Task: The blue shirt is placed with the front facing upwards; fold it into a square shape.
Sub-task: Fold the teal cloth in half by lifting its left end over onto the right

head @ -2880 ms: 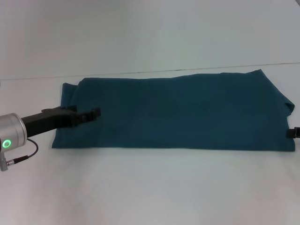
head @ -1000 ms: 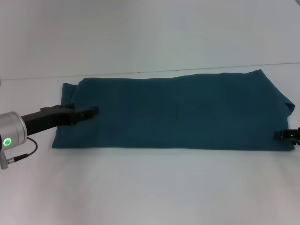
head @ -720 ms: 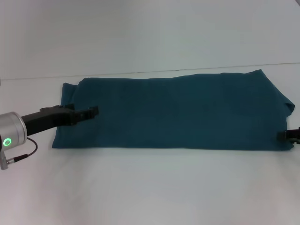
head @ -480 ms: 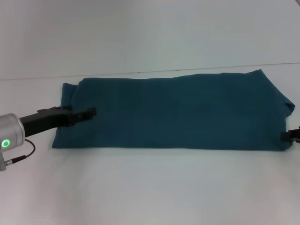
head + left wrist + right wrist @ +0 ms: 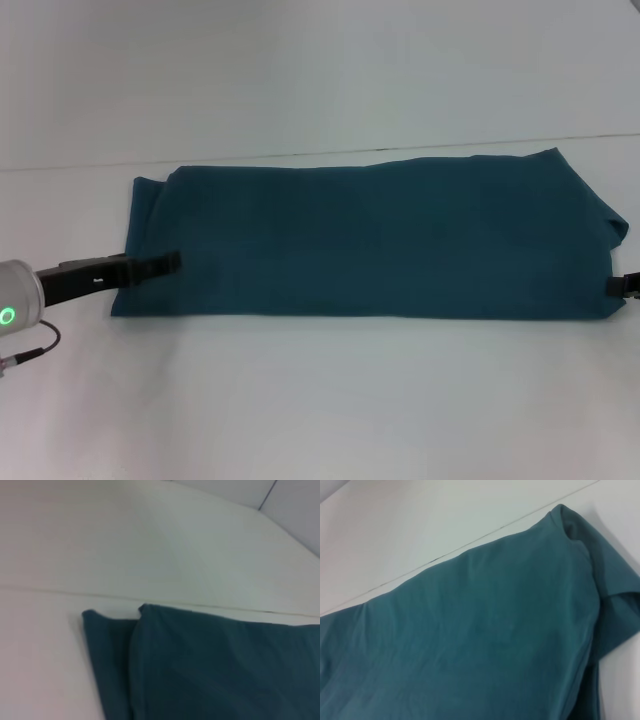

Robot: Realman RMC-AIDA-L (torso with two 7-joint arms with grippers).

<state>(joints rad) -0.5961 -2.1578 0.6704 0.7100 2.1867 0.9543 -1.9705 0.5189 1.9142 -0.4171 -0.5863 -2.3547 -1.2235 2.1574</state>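
The blue shirt (image 5: 370, 240) lies long and flat on the surface (image 5: 320, 400). Left tool (image 5: 160, 265) sits at its end; it grips nothing. A loose pinch could spoil the fold.

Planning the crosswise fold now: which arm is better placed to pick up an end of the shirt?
Probably the left. The left gripper hangs over the blue shirt at its left end, while the right gripper only shows at the frame's edge beside the right end.

one blue shirt (image 5: 370, 240), seemingly two claws
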